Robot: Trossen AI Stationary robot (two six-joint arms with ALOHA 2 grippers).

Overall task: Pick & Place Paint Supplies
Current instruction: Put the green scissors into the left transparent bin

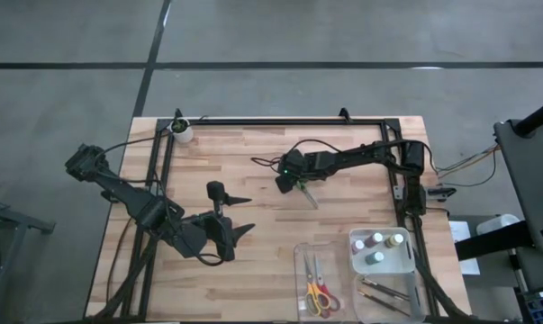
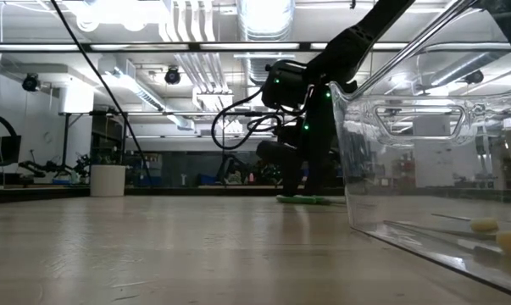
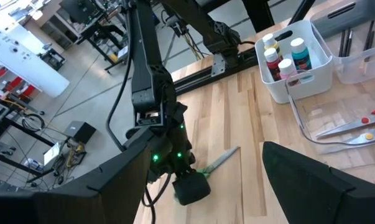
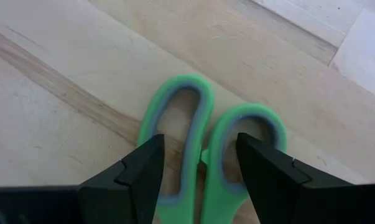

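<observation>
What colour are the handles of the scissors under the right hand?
Green handles, grey inside; clearest in the right wrist view.

No readable text showing anywhere; the paint bottles (image 3: 280,56) are carrying labels, but nothing on them is resolving into words.

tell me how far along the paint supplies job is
Done: bottles sit in the white bin, two scissors in the tray and the brushes in a separate clear bin. In hand: the right end effector is open over the green scissors on the table. Left: gripping them and moving them to the tray.
</observation>
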